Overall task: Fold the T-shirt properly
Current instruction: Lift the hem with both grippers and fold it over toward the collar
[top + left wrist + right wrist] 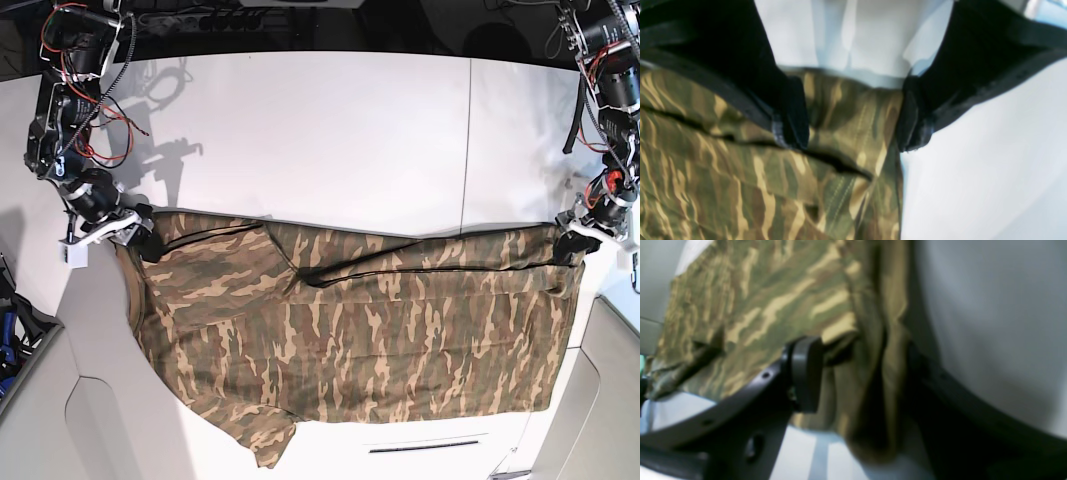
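The camouflage T-shirt (380,340) lies spread wide across the white table (330,140), with its top edge running between both grippers and one sleeve (268,440) at the front. My left gripper (577,243) is closing on the shirt's right end. In the left wrist view (851,120) its black fingers (791,113) stand part closed with cloth (850,110) between them. My right gripper (140,238) is closing on the left end. In the right wrist view (863,380) bunched cloth (857,390) fills the gap beside the finger pad (806,373).
Bare white table lies behind the shirt. Grey panels (105,420) sit at the front left and front right (610,400). Red wiring (85,70) runs along the right arm at the back left. A seam (468,140) crosses the table.
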`<state>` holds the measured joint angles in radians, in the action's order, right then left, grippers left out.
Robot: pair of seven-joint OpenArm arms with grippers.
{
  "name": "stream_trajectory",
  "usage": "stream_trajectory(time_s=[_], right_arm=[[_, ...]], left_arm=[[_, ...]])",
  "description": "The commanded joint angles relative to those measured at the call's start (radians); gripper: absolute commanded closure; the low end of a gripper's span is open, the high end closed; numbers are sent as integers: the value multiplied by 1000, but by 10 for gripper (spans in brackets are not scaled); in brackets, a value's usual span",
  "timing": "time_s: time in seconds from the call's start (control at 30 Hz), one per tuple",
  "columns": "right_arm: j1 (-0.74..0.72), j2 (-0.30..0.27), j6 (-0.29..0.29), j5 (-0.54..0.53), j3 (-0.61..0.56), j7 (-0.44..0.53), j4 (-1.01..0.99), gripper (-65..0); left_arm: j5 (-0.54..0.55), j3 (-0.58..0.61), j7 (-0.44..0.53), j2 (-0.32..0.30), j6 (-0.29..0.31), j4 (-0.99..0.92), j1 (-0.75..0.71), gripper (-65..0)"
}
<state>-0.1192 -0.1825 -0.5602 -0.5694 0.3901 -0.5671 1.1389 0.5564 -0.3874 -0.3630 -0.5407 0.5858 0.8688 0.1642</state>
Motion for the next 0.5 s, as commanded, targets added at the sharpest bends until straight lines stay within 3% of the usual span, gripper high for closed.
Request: stream_trajectory(time_s=[0.0, 0.07, 0.17, 0.2, 0.3, 0.47], right_arm=[[-22, -7, 0, 3, -13, -9, -14, -316], [-39, -2, -1, 10, -26, -10, -53, -284], [-43, 3, -1, 16, -26, -10, -63, -76], [-44, 2, -2, 16, -26, -9, -61, -3], [-44, 2, -8, 16, -26, -35, -37, 0], [-29, 0, -13, 5, -24, -169, 70, 0]], left_arm=[[-2, 14, 8, -21, -12, 2, 19, -371], [-3, 43, 11, -21, -17, 1, 21, -211], [-3, 76, 23, -21, -6, 1, 21, -23], [-4, 81, 23, -21, 0, 1, 21, 0], [-3, 80, 22, -23, 52, 3, 21, 0], [10, 51, -13, -28, 112, 41, 8, 0]])
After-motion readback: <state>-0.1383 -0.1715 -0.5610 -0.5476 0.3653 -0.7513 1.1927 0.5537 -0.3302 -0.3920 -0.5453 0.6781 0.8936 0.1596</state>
